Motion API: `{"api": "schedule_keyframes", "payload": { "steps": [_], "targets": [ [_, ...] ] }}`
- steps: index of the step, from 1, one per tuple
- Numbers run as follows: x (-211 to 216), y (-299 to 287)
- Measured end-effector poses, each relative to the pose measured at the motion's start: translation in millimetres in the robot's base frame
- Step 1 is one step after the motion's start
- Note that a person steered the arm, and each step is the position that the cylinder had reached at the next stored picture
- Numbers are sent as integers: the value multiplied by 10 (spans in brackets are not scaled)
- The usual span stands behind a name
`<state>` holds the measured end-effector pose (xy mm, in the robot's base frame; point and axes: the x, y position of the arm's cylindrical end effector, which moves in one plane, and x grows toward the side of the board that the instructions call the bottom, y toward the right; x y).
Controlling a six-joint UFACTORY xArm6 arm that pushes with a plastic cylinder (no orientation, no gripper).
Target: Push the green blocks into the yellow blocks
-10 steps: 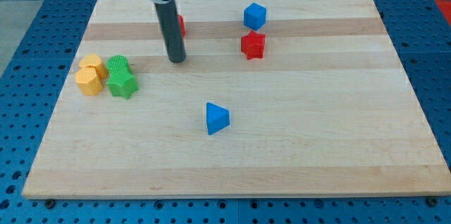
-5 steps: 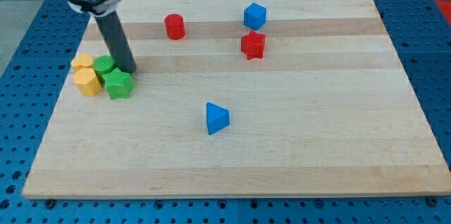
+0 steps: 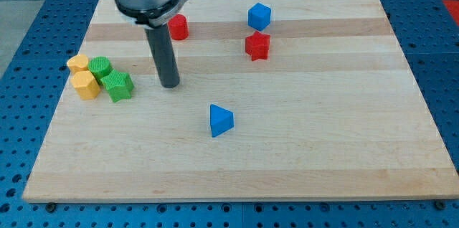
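Note:
Two green blocks sit at the view's left: a green cylinder and a green star-shaped block just below and right of it. Two yellow blocks touch them on the left: one yellow block beside the green cylinder and another yellow block beside the green star. The four form one tight cluster near the board's left edge. My tip rests on the board to the right of the cluster, a short gap from the green star, touching no block.
A red cylinder stands near the view's top, partly behind the rod. A blue block and a red star-shaped block lie at the top right of centre. A blue wedge lies mid-board. The wooden board ends close to the cluster's left.
My tip swept left against the green blocks, pushing the whole cluster a little left, then moved back right. It now stands clear of them.

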<state>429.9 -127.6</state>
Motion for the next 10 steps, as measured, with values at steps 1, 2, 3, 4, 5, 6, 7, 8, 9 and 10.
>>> {"api": "schedule_keyframes", "payload": {
  "steps": [1,2,3,4,5,6,7,8,9,10],
  "targets": [
    [2,-245],
    [2,-508],
    [2,-707],
    [2,-760],
    [2,-774],
    [2,-547],
    [-5,18],
    [-15,580],
    [-15,1051],
    [-15,1411]
  ]
}}
